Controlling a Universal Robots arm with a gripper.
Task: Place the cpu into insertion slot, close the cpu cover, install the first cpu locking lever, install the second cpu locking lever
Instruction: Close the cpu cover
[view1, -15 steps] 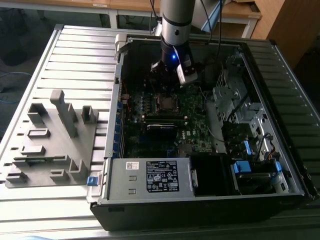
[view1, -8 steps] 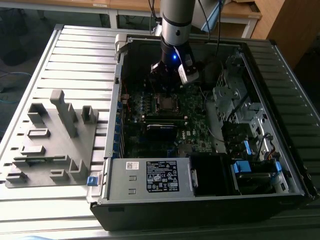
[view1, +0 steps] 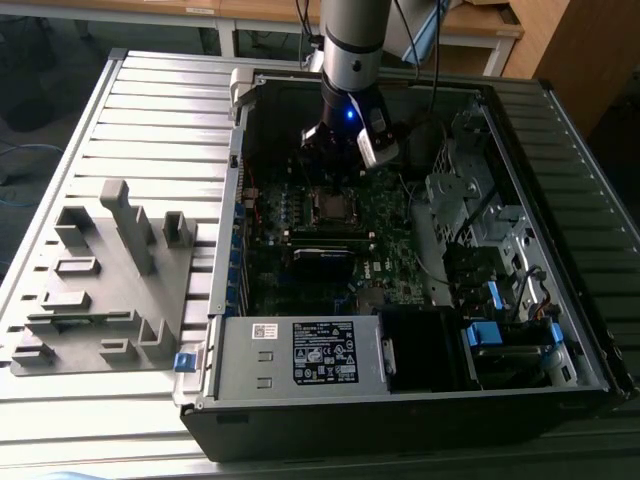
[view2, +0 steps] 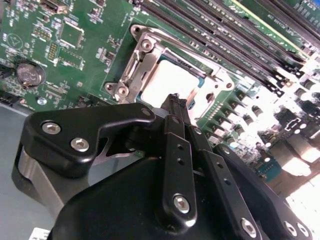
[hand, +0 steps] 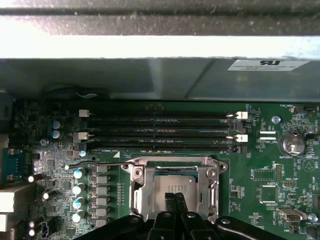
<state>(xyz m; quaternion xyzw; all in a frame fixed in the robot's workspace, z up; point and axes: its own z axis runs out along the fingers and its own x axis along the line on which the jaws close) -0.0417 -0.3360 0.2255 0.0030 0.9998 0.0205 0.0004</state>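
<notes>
The cpu (hand: 172, 184) lies flat in the insertion slot (view1: 330, 205) on the green board, its grey metal top showing. The silver cpu cover (hand: 139, 192) lies down around it, with the chip seen through its window; in the second wrist view the cover (view2: 145, 50) frames the cpu (view2: 162, 82). A thin locking lever rod (hand: 97, 161) runs along the socket's edge beside the memory slots. My gripper (hand: 175, 198) hangs right over the chip, its black fingers shut together with nothing between them, tips (view2: 175, 101) just above the metal top. In the exterior view the gripper (view1: 335, 160) reaches down into the open case.
Long black memory slots (hand: 160, 127) lie beside the socket. Capacitors (hand: 79, 189) and a coin battery (hand: 292, 145) flank it. The case wall (hand: 150, 80) rises behind. A power supply (view1: 300, 355) and drive cage (view1: 470, 210) sit in the case; a grey fixture (view1: 110, 270) stands on the table.
</notes>
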